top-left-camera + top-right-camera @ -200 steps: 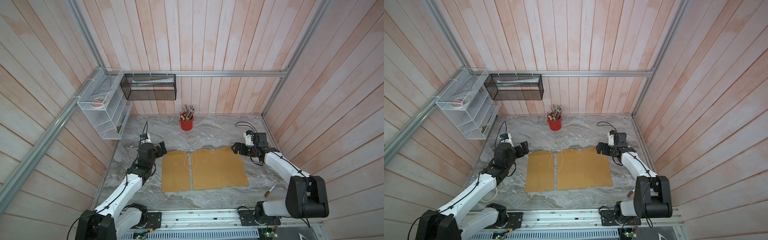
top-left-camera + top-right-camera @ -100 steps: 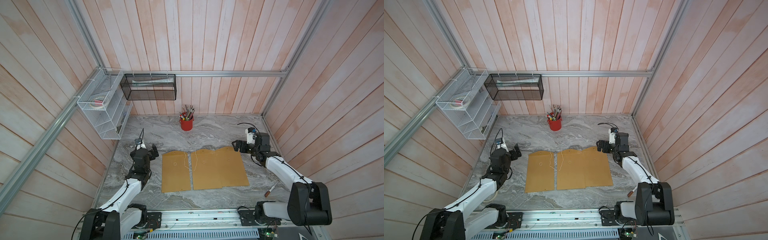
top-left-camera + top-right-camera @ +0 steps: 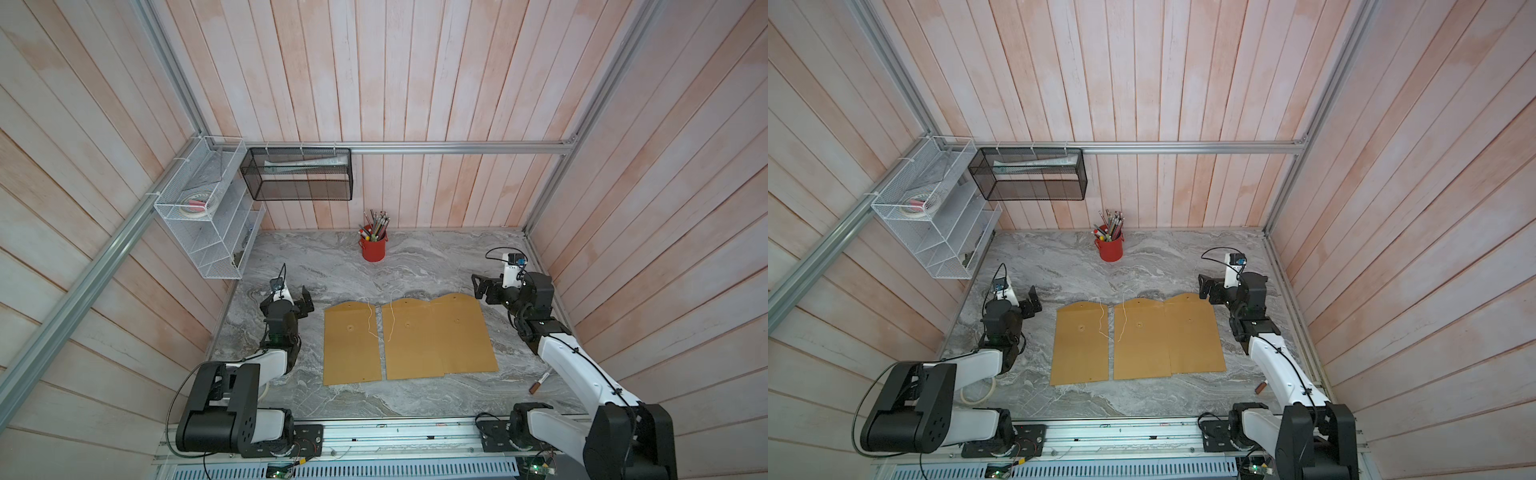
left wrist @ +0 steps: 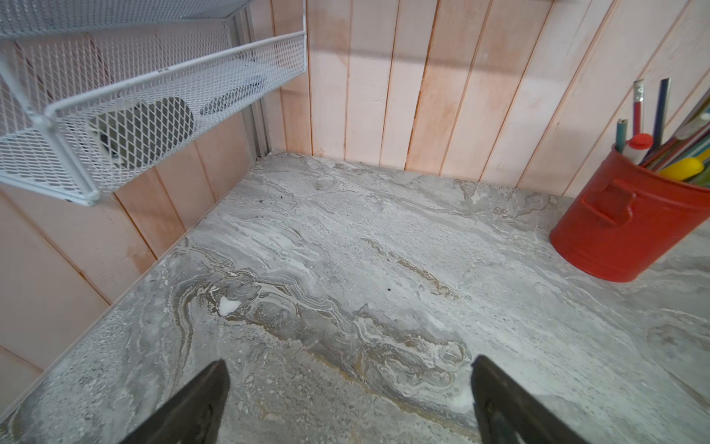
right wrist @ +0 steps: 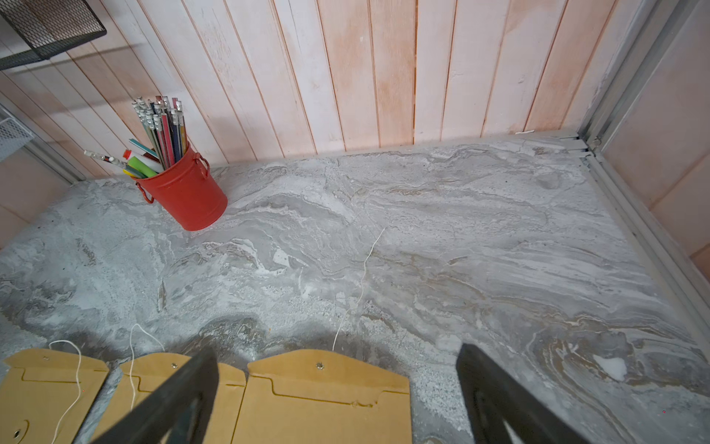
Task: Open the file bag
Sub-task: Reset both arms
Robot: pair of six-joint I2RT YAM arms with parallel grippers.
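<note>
The left tool (image 4: 349,368) is spread wide and grips nothing; only bare grey bench (image 4: 345,250) lies between its dark fingers (image 4: 199,399). In both top views it sits at mid-left, well apart from the paper.

The right tool (image 5: 337,354) is just as wide open and also empty (neither arm holds anything). In a top view the right tool (image 3: 481,289) hangs at mid-right, just beyond the upper right corner of the right-hand file bag (image 3: 461,336). The right wrist view shows that bag's rounded flap end below and between the fingers.

At the centre of the bench three brown bags lie flat side by side, flap ends toward the back wall. The right-hand one overlaps the middle file bag (image 3: 409,340). A thin strip of bench separates that from the left-hand file bag (image 3: 351,345). Loose white strings (image 3: 369,320) trail over the two nearer the left, and a third string (image 5: 363,276) runs out across the bench.

Farther out, a red bucket of pencils (image 3: 373,249) stands by the back wall. A marker (image 3: 539,382) lies at lower right. A white wire shelf (image 3: 208,224) and a black mesh basket (image 3: 299,174) hang at upper left.
</note>
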